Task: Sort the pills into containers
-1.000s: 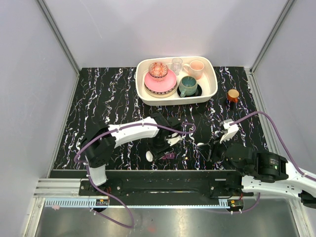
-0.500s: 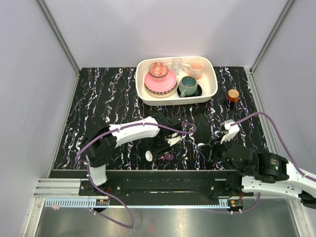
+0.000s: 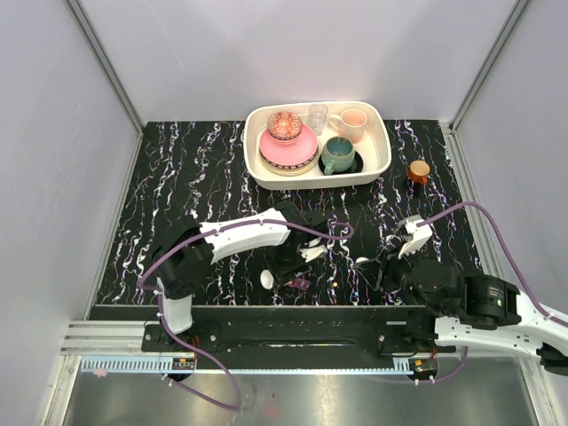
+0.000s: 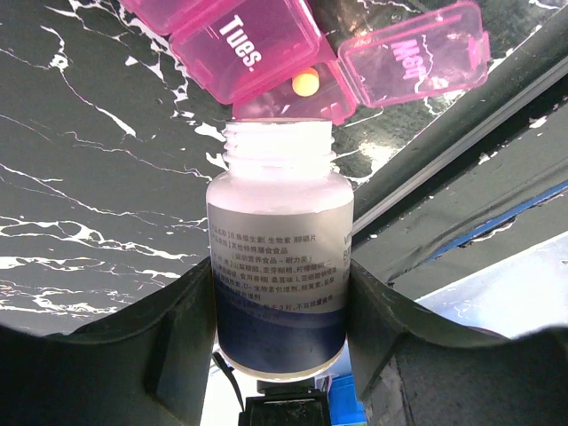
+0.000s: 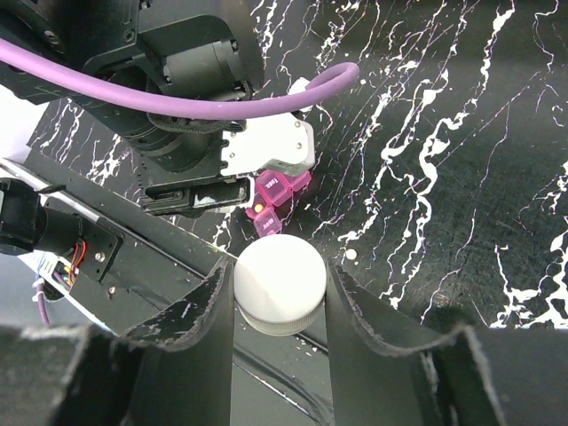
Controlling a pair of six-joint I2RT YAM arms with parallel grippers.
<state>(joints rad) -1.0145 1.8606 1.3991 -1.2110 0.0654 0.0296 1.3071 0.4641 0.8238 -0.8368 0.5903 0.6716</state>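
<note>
The left gripper (image 4: 277, 286) is clamped on the sides of a white bottle (image 4: 277, 177), which has no cap and lies tipped over so that its open mouth points at the pink pill box (image 4: 248, 40) on the black marbled table (image 3: 177, 177). The bottle's rim sits just at the edge of the end compartment (image 4: 321, 87). That compartment's lid (image 4: 413, 53) is flipped back, and one yellowish pill (image 4: 305, 83) lies inside. The neighbouring lid, marked "Tues." (image 4: 241, 43), is down. The right gripper (image 5: 277, 266) is closed on the white cap (image 5: 277, 297), one finger on each side, and it hangs low over the table's near edge, to the right of the pill box. A loose pill (image 5: 351, 255) lies on the bare table between the cap and the box, touching neither. At the back of the table stands the cream tray (image 3: 382, 164) of crockery, and a small brown jar (image 3: 419, 170) stands just beside its right end. Both are well apart from the arms.
</note>
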